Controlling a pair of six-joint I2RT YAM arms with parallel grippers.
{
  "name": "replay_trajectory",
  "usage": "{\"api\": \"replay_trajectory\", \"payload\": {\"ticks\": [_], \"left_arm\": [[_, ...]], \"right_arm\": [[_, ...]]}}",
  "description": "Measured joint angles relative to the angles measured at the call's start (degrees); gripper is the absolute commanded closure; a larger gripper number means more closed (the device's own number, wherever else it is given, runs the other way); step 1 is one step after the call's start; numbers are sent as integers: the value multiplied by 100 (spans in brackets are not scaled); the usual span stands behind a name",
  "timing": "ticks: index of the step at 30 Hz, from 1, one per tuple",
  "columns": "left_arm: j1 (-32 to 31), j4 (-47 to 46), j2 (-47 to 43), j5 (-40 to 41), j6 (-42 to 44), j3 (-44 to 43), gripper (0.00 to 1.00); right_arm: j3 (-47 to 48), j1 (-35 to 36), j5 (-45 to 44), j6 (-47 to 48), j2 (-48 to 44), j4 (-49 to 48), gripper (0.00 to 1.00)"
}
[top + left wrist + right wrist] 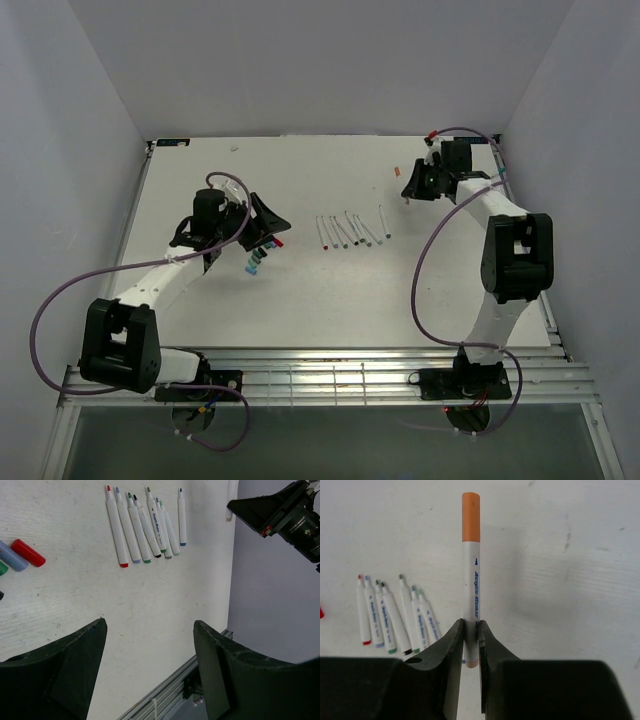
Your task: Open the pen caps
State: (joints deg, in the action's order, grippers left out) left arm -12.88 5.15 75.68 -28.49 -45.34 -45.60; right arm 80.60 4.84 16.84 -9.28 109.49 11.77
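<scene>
1. Table (300, 310) — the work sits in two places: a heap of loose caps in front of the left arm, and a capped pen held up at the far right corner.
2. Right gripper (471, 630) — clamped on the pen's barrel low down, so most of the pen stands out beyond the fingers.
3. Left gripper (150, 630) — jaws wide apart, nothing between them, well apart from the right one.
4. Pen row (145, 527) — mid-table, tips bare; judged done.
5. Held pen (471, 580) — the last capped one, by the look of it.
6. Orange cap (470, 517) — on the pen's far end, clear of the fingers. Step in hand, as I judge it: bring the left gripper across, close on the cap only and not the white barrel, then pull straight along the pen's axis while the right grip stays firm. A sideways pull could lever the pen in its grip.
7. Red cap (28, 552) and blue cap (11, 556) — off, lying touching.
8. Hard to make out:
   - the pen's lower end is hidden between the right fingers;
   - a green cap (2, 568) is cut off by the left wrist view's edge, so the heap can't be counted;
   - from above, the held pen is barely a speck.
</scene>
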Motion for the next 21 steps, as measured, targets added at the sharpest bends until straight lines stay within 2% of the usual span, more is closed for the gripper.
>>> {"api": "replay_trajectory", "payload": {"ticks": [5,11,15,21], "left_arm": [[0,-197,341,-459,-138,-188,17],[-2,-619,470,-839,-391,-225,16],[-20,-745,474,-879,-476,-225,16],[-44,-835,474,-868,-595,-210,19]], "right_arm": [[-933,669,310,-208,-931,-87,92],[-1657,1945,837,-413,-1676,-299,92],[-1895,2667,1104,-614,-1919,-439,92],[-1917,3156,1202,-861,-1954,-597,92]]}}
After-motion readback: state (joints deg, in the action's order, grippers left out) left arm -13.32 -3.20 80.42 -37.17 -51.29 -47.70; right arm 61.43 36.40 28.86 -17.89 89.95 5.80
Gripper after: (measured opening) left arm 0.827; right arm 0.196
